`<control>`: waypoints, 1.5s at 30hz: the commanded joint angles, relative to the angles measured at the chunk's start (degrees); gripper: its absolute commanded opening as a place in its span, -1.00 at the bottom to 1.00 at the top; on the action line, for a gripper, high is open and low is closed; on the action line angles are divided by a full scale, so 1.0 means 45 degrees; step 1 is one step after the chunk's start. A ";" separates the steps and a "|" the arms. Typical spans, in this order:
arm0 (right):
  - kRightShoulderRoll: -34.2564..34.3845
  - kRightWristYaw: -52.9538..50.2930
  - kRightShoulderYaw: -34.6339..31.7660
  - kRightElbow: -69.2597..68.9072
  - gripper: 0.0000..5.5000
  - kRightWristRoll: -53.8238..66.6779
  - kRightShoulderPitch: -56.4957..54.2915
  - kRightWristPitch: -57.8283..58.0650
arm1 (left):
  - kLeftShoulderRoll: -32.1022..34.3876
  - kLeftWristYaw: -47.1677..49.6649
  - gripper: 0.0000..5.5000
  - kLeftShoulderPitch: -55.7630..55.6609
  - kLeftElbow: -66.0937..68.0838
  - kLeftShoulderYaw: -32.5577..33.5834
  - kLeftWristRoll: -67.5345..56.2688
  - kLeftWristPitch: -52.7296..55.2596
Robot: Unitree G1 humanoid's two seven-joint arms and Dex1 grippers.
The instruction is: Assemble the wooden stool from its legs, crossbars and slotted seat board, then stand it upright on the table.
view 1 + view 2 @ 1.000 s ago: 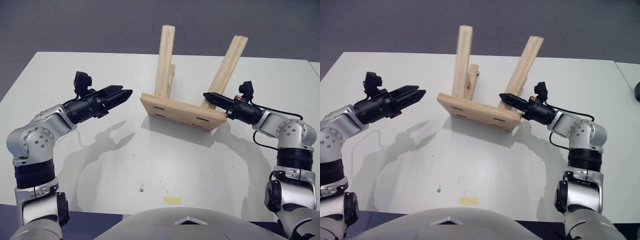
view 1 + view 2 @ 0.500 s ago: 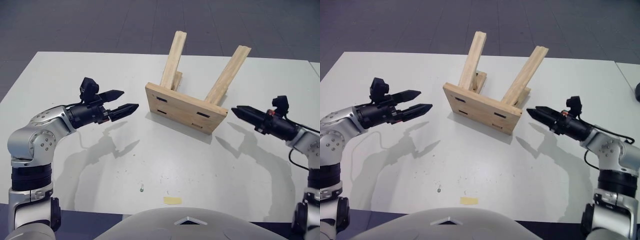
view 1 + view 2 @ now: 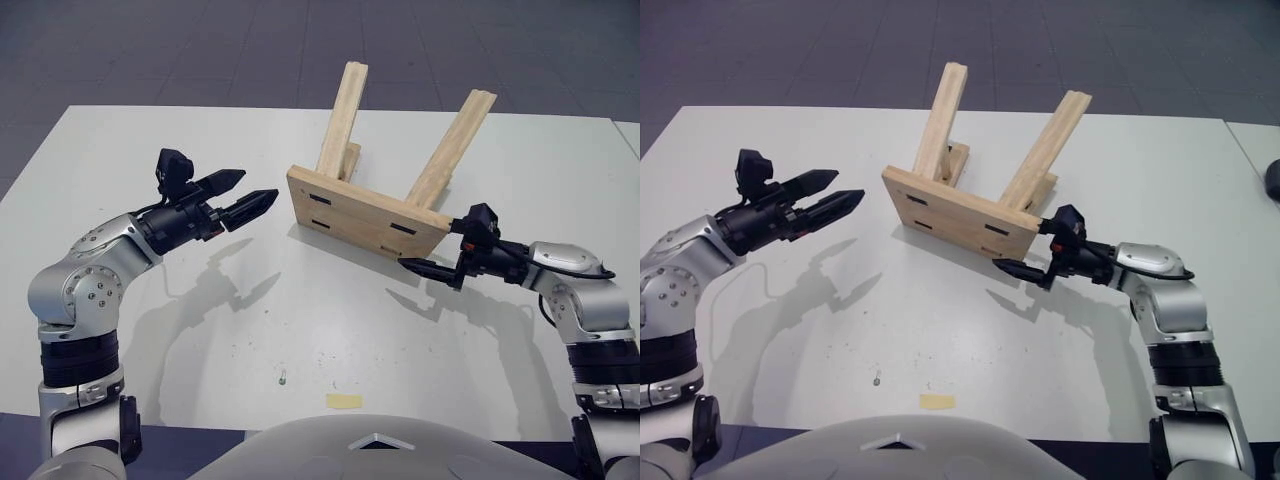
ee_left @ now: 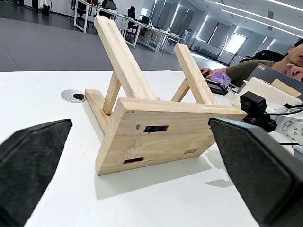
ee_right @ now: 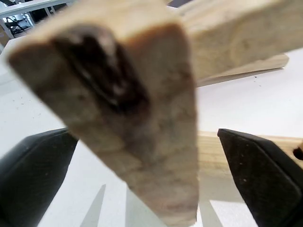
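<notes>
One step remains: stand your assembled pale wooden stool [image 3: 365, 215] upright. Left pincer [image 3: 260, 184] open, empty; right pincer [image 3: 418, 260] open astride its seat.

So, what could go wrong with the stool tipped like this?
The right hand is open around only one corner of the seat board; closing there could twist the stool rather than lift it. The left hand is apart from it, so that side is unsteadied and may slide on the table.

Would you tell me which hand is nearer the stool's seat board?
Right. The right hand straddles the seat board's corner; the left hand sits apart off its other end.
</notes>
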 commanded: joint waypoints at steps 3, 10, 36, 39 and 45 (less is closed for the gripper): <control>0.0004 0.0324 0.0102 0.0954 0.50 -0.0259 -0.0655 -0.0426 | -0.0061 0.0255 0.96 -0.0015 -0.0062 -0.0075 0.0190 -0.0188; 0.0060 0.0718 0.0464 0.1134 0.07 -0.0297 -0.1032 -0.0356 | -0.0146 0.0304 0.96 0.0171 -0.0074 -0.0196 0.0235 -0.0366; -0.1300 0.4275 0.2423 0.2110 -0.41 -0.0934 -0.1803 -0.0746 | 0.1585 -0.4259 0.89 -0.1860 0.2739 -0.4667 0.3801 -0.1908; -0.1197 0.4495 0.2643 0.2381 -0.41 -0.0897 -0.2248 -0.0546 | 0.1751 -0.5095 0.69 -0.1575 0.2256 -0.5454 0.4042 -0.1963; -0.1170 0.4566 0.2638 0.2591 -0.41 -0.0775 -0.2335 -0.0305 | 0.1742 -0.5579 0.30 -0.1371 0.2160 -0.5581 0.4157 -0.1955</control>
